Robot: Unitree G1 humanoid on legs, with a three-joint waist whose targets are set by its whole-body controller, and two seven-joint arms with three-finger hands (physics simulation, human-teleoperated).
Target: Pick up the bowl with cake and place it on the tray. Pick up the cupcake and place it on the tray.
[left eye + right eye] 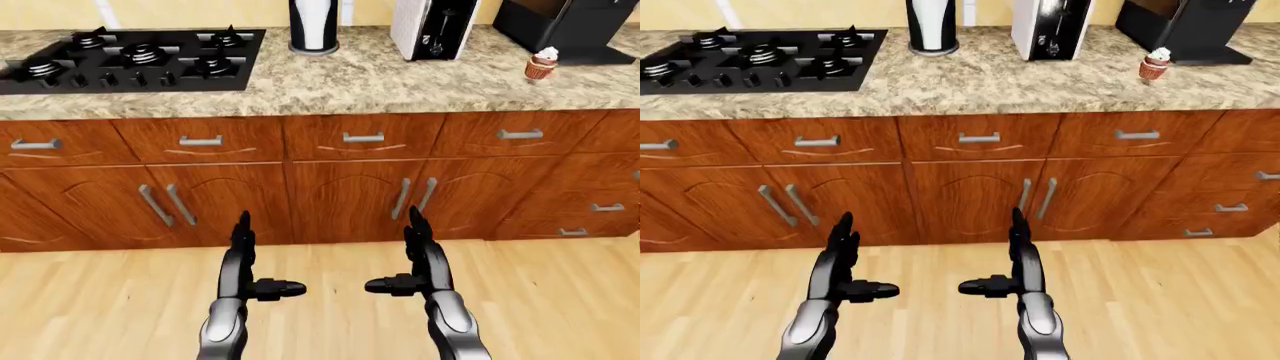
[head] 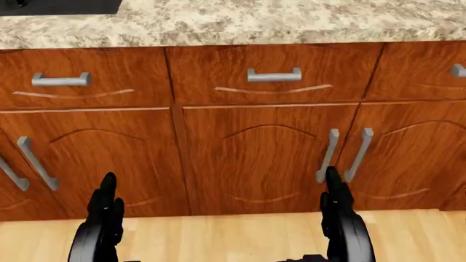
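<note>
Granite countertop (image 1: pixel 380 79) is running over wooden cabinets (image 1: pixel 340 187), with a black gas stove (image 1: pixel 135 58) at ten o'clock. At two o'clock the cupcake (image 1: pixel 541 64) is sitting beside a black appliance (image 1: pixel 570 26). Both the left hand (image 1: pixel 245 259) and right hand (image 1: pixel 420 259) are hovering empty, fingers straight and close together, over the wood floor (image 1: pixel 330 315).

Granite counter (image 1: pixel 380 82); wooden cabinets (image 1: pixel 340 187)

Scene evenly, brightly lit; no light source seen. Shadows barely cast under countertop (image 1: pixel 380 82). Renders kept sharp throughout; no blur, no glare noted. Slight gloss seen on cabinet doors (image 2: pixel 255 158).
</note>
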